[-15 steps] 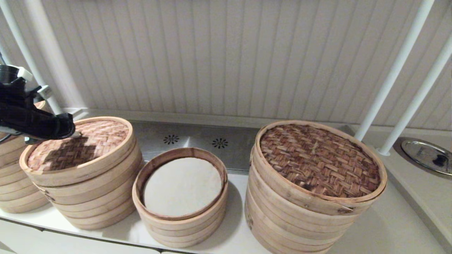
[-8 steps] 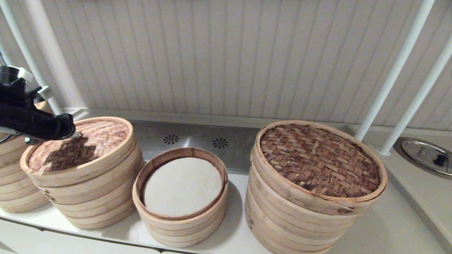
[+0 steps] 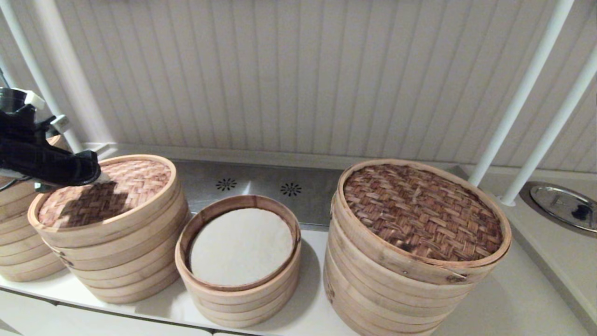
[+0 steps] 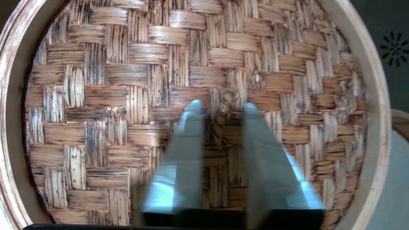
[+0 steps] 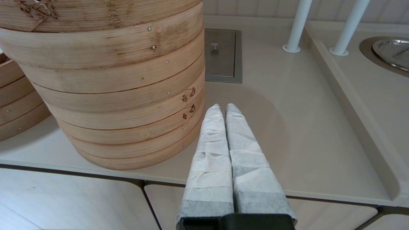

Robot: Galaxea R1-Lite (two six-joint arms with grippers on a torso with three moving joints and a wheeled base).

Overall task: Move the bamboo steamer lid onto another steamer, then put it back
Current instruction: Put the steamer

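The bamboo steamer lid [image 3: 130,182], pinkish-tan weave with a pale rim, lies on top of the taller pale stack [image 3: 121,261] at the left. My left gripper [image 3: 101,178] hovers over its middle from the left. In the left wrist view the left gripper [image 4: 222,107] is open, its two wrapped fingers standing either side of the lid's small loop handle [image 4: 223,119] with gaps showing. The other steamer [image 3: 238,298], short and uncovered with a white cloth liner [image 3: 240,245], stands just right of that stack. My right gripper [image 5: 222,107] is shut and empty, low at the counter's front edge.
The widest stack with a dark brown woven lid [image 3: 419,214] stands at the right. Another pale stack [image 3: 18,252] sits at the far left behind my left arm. White posts [image 3: 522,93] rise at the back right beside a round metal cover [image 3: 564,205].
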